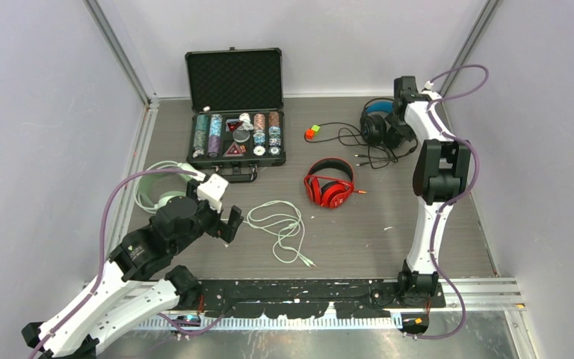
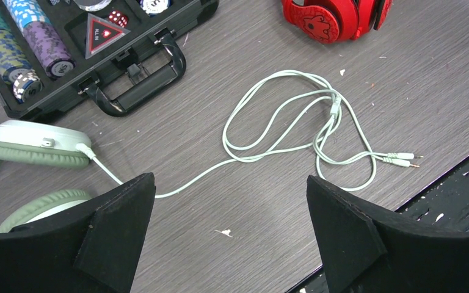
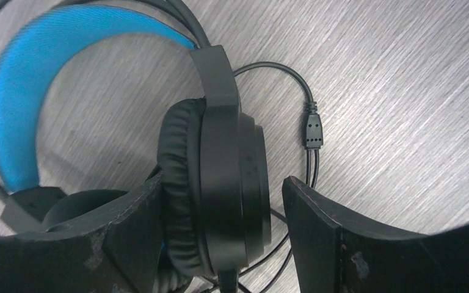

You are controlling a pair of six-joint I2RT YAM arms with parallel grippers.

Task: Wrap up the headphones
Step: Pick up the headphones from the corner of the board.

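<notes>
Overall, the bench (image 1: 389,239) is a grey wood-grain surface with small white specks, and pale plain walls stand on three sides of it. At the left lie the mint-green headphones (image 1: 166,187), with a white shell and soft green ear pads. The left hand (image 2: 229,183) hovers just beside them, its jaws wide open with nothing between them. Their thin pale cable (image 2: 281,122) runs to the right in loose loops and ends in two small plugs (image 2: 400,159) near the front edge. Behind it, an open black case (image 1: 235,112) with poker chips stands against the back wall. Near the middle lie the red headphones (image 1: 329,187), folded together, with black trim. A small coloured cube (image 1: 312,133) is behind them. At the far right lie the black headphones (image 1: 374,123) with a blue inner headband, their black cable tangled beside them. The right hand (image 3: 223,180) is open around one ear cup (image 3: 220,152); a gap shows at one finger.
</notes>
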